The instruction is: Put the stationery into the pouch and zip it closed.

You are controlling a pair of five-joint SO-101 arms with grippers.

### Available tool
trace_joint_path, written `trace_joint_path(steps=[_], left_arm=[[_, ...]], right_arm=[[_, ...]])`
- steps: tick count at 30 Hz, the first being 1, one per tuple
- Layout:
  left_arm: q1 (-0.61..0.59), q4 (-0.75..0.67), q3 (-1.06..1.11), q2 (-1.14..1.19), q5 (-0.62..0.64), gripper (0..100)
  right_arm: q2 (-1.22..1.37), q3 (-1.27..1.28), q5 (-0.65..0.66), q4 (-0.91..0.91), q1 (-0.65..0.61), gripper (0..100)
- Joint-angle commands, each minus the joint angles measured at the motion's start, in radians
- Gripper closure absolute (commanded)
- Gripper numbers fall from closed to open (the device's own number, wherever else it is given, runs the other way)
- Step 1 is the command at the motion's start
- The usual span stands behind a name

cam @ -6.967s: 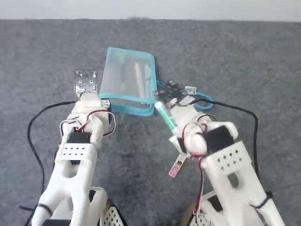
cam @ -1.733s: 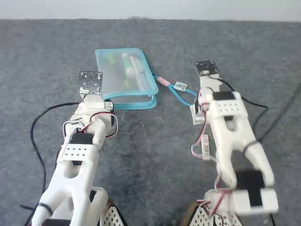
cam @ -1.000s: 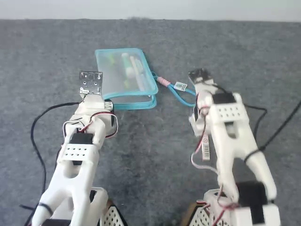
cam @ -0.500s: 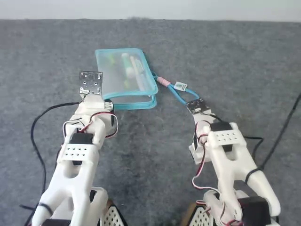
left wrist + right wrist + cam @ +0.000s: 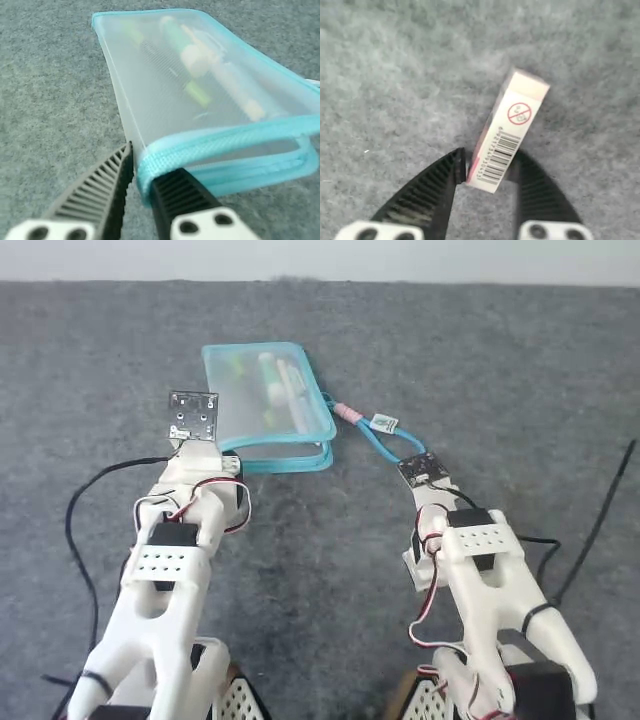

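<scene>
Two-arm workspace, high and wrist views. The translucent, teal-bordered pouch lies flat on the grey counter, toward the far edge and left of the middle. The stationery shows through its wall as several pens lying lengthwise, at least 2 of them with green parts. The left end effector sits at the pouch's near-left corner, its 2 ribbed fingers pressed together on the teal binding so that the corner is pinched between them. A blue strap runs from the pouch's near-right corner across the counter toward the right edge, forming a loop that carries a small white tag. The loop's outer end lies just beside the right arm's wrist. The right end effector is right of the counter's middle, well apart from the pouch and angled down at the surface. Its 2 fingers flank the near end of a small white barcoded box with a pink side. The fingers are still closing on the box, not yet gripping it. The far end of the box points away from the fingers over the counter.
</scene>
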Motion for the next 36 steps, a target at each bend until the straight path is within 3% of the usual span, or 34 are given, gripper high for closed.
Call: trace_joint_path(steps=[1,8,13,20,26,36], left_arm=[[-0.002,-0.032,-0.021,-0.008,-0.005,99],[-0.002,-0.032,-0.021,-0.008,-0.005,99],[-0.002,-0.032,-0.021,-0.008,-0.005,99],[0.000,-0.034,-0.021,-0.008,-0.005,99],[0.000,-0.034,-0.021,-0.008,-0.005,99],[0.005,-0.034,-0.021,-0.008,-0.005,99]], right_arm=[[-0.045,-0.003,0.020,-0.007,-0.005,96.3],[-0.048,-0.104,0.087,0.119,0.036,97.5],[-0.048,-0.324,0.057,0.246,0.024,99.2],[-0.038,-0.655,0.031,0.420,-0.246,99.2],[-0.025,-0.749,0.040,0.417,-0.453,99.1],[0.297,-0.847,0.031,0.251,-0.469,99.1]])
